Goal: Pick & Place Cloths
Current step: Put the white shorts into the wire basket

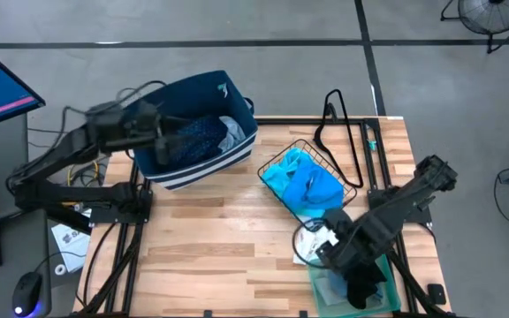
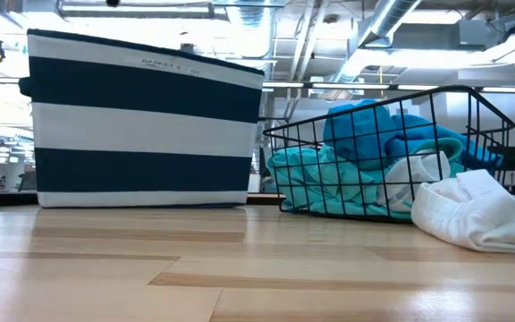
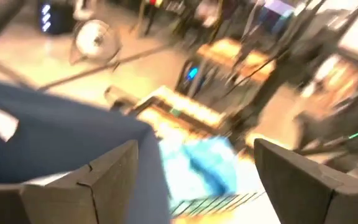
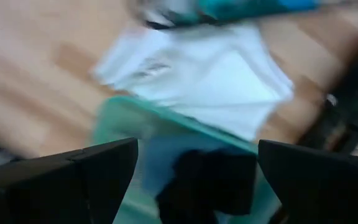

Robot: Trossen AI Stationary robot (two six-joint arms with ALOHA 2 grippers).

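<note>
My left gripper (image 1: 170,140) (image 3: 194,155) hovers open over the navy striped bin (image 1: 197,132) (image 2: 141,121). A dotted navy cloth (image 1: 197,134) and a grey-white cloth (image 1: 231,132) lie inside the bin. My right gripper (image 1: 352,265) (image 4: 197,152) is open above the green tray (image 1: 325,284) (image 4: 126,115) at the table's near right. A black cloth (image 4: 207,177) lies in that tray. A white cloth (image 1: 310,238) (image 4: 197,68) (image 2: 477,210) rests on the table beside the tray. Turquoise and blue cloths (image 1: 306,181) (image 2: 374,143) (image 3: 201,165) fill a wire basket (image 1: 347,177) (image 2: 459,98).
A black hanger (image 1: 343,124) lies on the table's far right part. The bin overhangs the table's far left corner. Bare wood (image 1: 210,238) stretches across the near left and middle. A monitor and a mouse sit off the table's left.
</note>
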